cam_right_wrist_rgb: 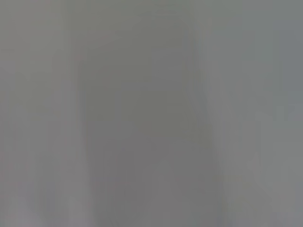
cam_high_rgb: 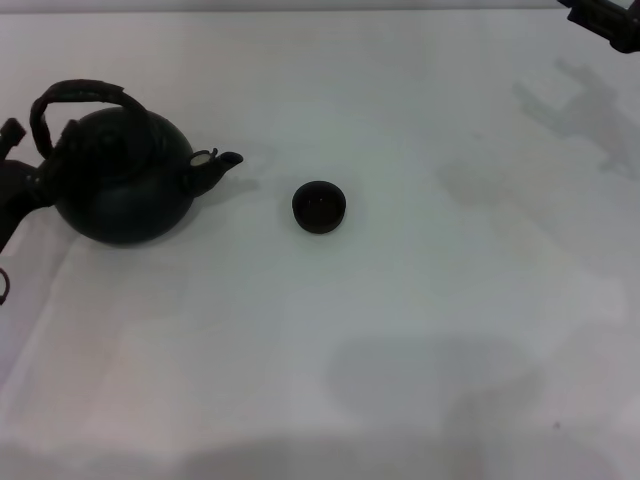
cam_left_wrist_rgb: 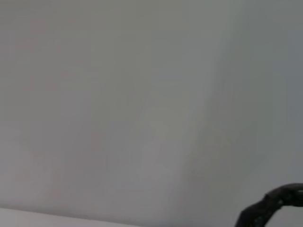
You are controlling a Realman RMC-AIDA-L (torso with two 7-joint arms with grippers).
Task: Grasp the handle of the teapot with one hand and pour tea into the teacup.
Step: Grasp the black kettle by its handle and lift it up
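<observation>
teapot (cam_high_rgb: 122, 180) left of frame, spout toward teacup (cam_high_rgb: 319, 207) | my left gripper (cam_high_rgb: 15, 185) at teapot's left side, grip unreadable | right gripper (cam_high_rgb: 603, 20) upper right, unreadable

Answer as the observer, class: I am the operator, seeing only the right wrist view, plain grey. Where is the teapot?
Observer: The large round black teapot stands on the white table, on the robot's left.
Operator: And the cup?
Observer: The tiny round black teacup sits apart from the teapot, on the side its spout points to.
Operator: Which arm is closer?
Observer: The left gripper, beside the teapot at the head view's left edge; the right gripper is at the far right corner.
</observation>
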